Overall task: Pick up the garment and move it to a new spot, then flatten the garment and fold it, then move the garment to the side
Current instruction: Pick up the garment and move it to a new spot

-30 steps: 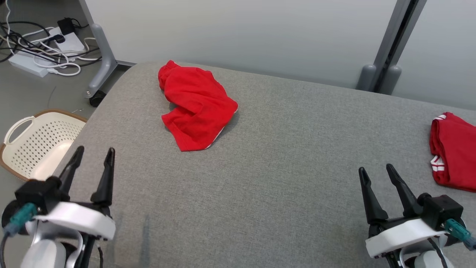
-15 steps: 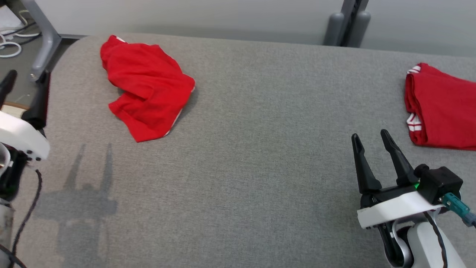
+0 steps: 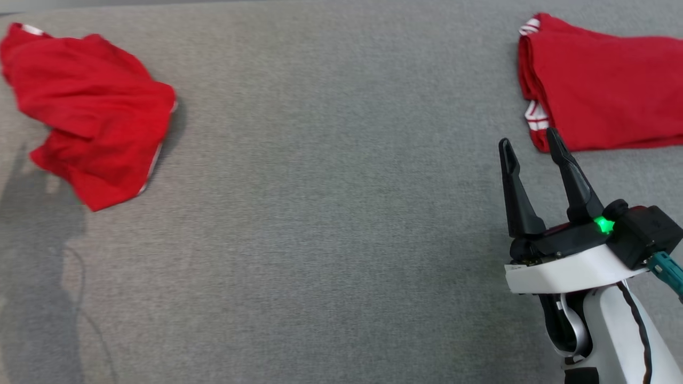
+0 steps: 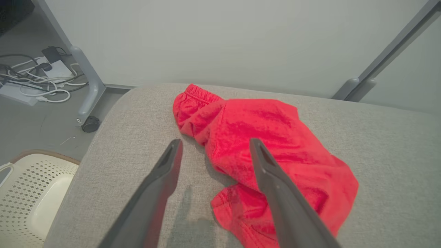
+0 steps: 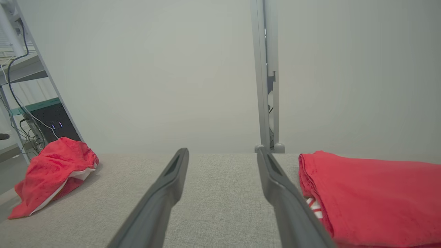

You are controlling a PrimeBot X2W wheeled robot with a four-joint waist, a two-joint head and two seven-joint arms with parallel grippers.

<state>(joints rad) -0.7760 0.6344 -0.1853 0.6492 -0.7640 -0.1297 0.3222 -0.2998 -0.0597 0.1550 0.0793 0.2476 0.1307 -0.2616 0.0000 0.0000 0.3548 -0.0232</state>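
A crumpled red garment (image 3: 90, 112) with white trim lies at the far left of the grey padded table (image 3: 331, 213). It lies just beyond my left gripper (image 4: 213, 146) in the left wrist view as a red heap (image 4: 262, 155), and that gripper hangs open above the table with nothing held. My right gripper (image 3: 528, 144) stands open at the lower right of the head view, its fingertips close to a folded red garment (image 3: 603, 85). The right wrist view has the folded garment (image 5: 372, 196) on the right and the crumpled one (image 5: 51, 172) far left.
A white perforated laundry basket (image 4: 31, 196) sits on the floor past the table's left end. Cables and a power strip (image 4: 31, 86) lie by a grey caster leg (image 4: 88, 93). A grey post (image 5: 267, 75) rises behind the table against a pale wall.
The head camera has tilted down and turned right, so both garments have shifted up and left in the picture. My left gripper has left the head view. The right gripper stays open.
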